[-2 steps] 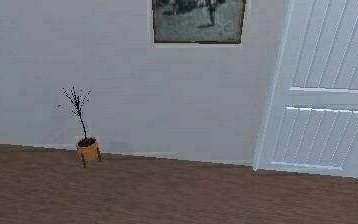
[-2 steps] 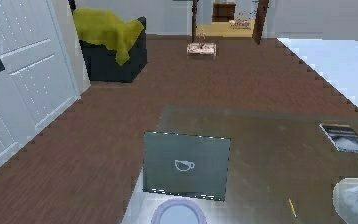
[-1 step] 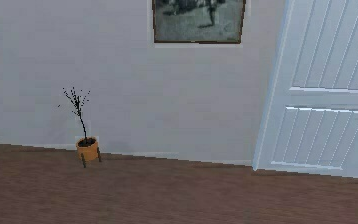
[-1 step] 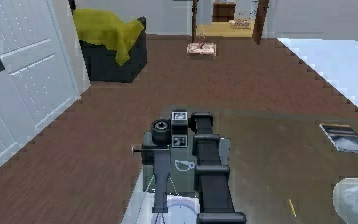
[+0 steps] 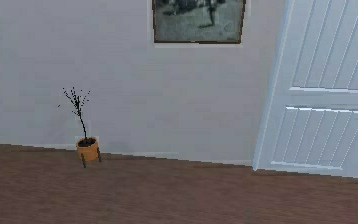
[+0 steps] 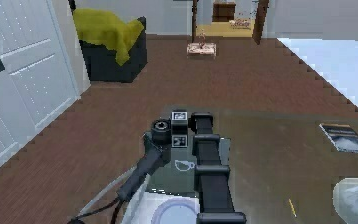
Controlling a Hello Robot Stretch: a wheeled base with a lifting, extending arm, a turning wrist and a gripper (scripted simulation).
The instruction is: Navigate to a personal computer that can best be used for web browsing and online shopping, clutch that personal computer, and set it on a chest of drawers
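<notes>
Forward view: dark-framed picture on a pale wall, white panelled door at the right, bare twiggy plant in an orange pot on brown wood floor. Arm side view — gripper shows against a dark grey-green tabletop, white round dish near it; can't tell finger state or whether it holds anything. Flat grey rectangle at the tabletop's right — can't tell if that's the personal computer.

Even, soft indoor light with faint shadows.
</notes>
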